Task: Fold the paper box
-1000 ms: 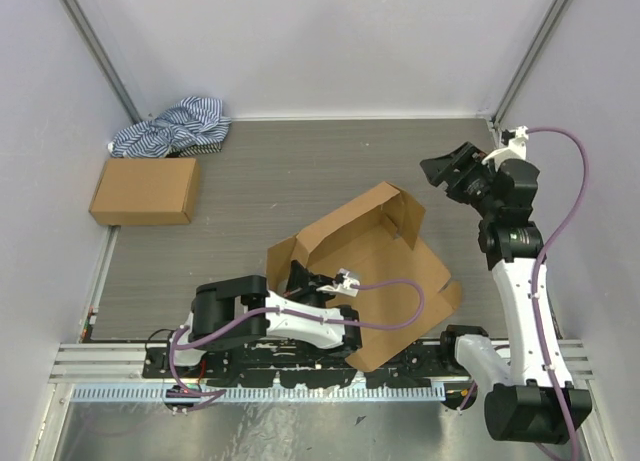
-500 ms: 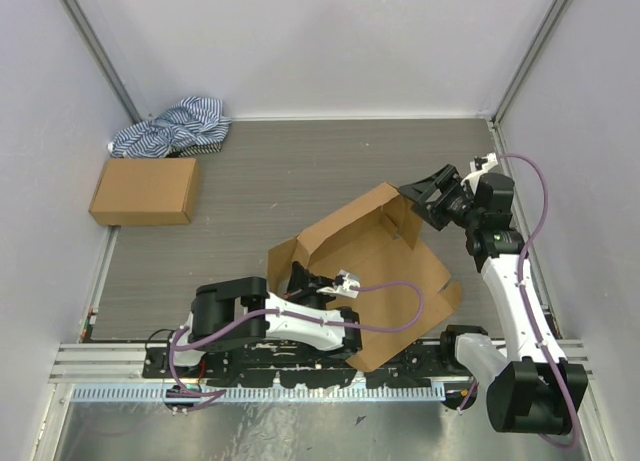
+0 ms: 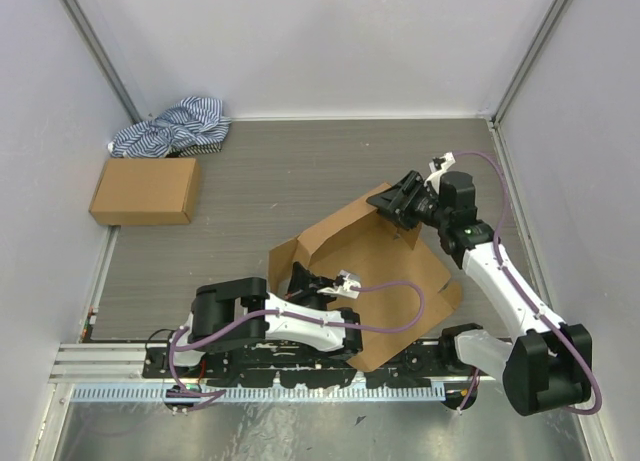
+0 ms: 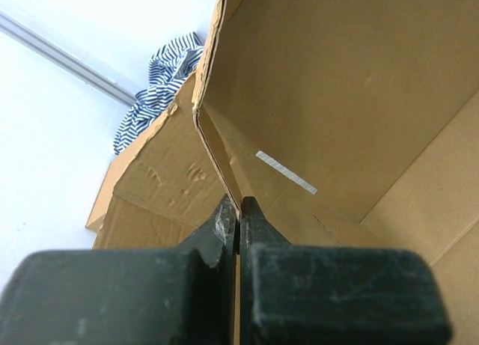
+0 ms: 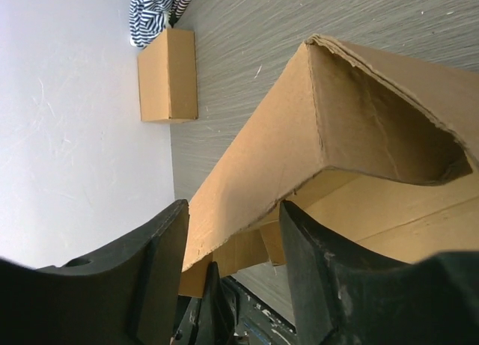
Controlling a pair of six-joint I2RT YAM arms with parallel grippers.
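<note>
Tightly, paper box point(image 4: 337, 83) wall — clamped in left end effector point(image 4: 238, 212)

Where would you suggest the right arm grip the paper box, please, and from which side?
Grip the paper box by its raised far wall, near the folded right corner. It is a thin panel standing on edge, so come from the far right with fingers astride its top edge, one per face. The right gripper is open around it; the left gripper pinches a flap.
</note>
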